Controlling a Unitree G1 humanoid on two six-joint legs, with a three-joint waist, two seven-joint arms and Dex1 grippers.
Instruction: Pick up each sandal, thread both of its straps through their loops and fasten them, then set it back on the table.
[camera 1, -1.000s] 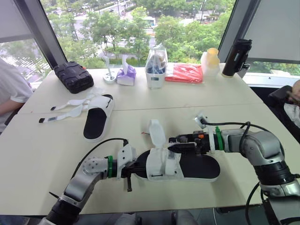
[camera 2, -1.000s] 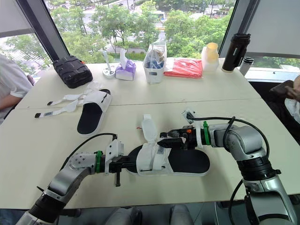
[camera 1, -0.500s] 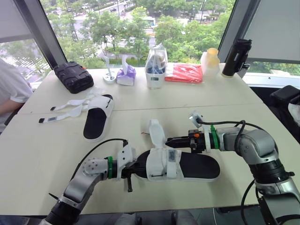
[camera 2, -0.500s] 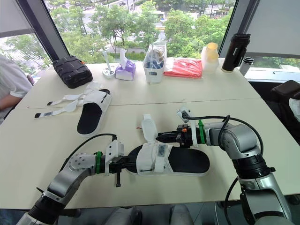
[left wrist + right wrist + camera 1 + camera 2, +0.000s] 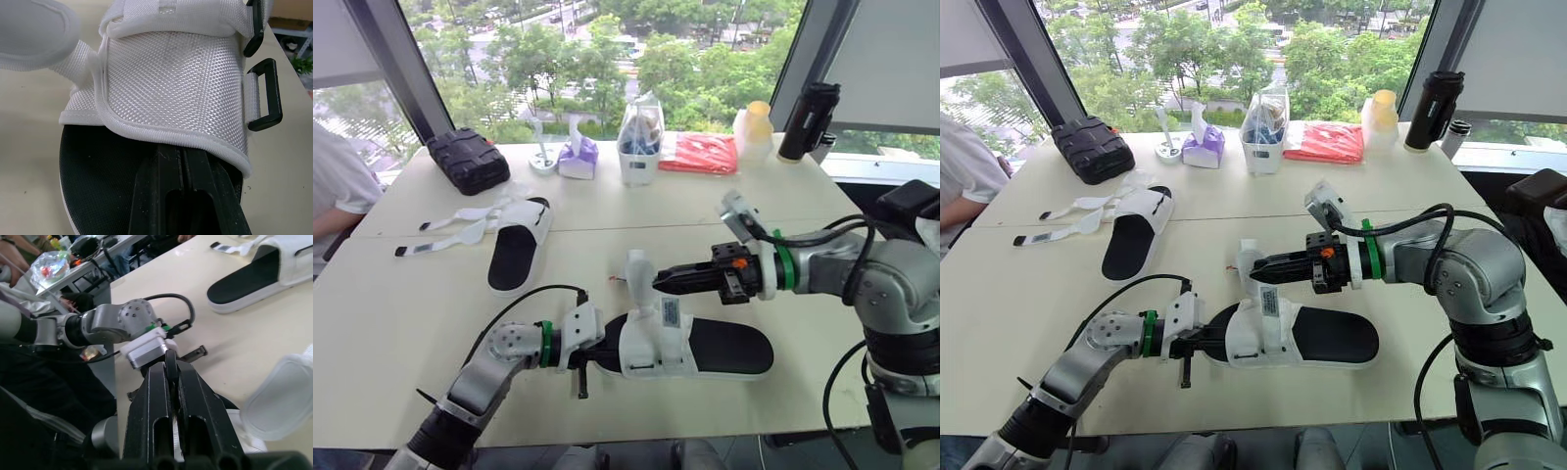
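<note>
Pins the near sandal (image 5: 729, 348) to the worktop (image 5: 401, 313) at the middle of its near edge, with the left gripper (image 5: 599, 356), jaws clenched on the toe end of the sole just under the white upper

Holds the labelled strap (image 5: 668, 313) up with the right gripper (image 5: 662, 281), jaws closed, apparently on the strap's tip

Differs from a second ago in the right gripper, now raised clear of the upper, and in the strap, now drawn up instead of lying across it; matches it in the sandal's place and the left grip

Leaves the second, wider strap (image 5: 636, 269) standing free just behind

Shows black loops (image 5: 266, 95) on the upper's side in the left wrist view, the nearer one plainly empty

Means, as a judgement, one strap in hand and already threaded: early in fastening the first sandal

Calls next for pulling that strap snug and pressing it down onto the upper without letting the sandal swing

Leaves the other sandal (image 5: 517, 245) untouched toward the left edge, straps loose on the worktop
</note>
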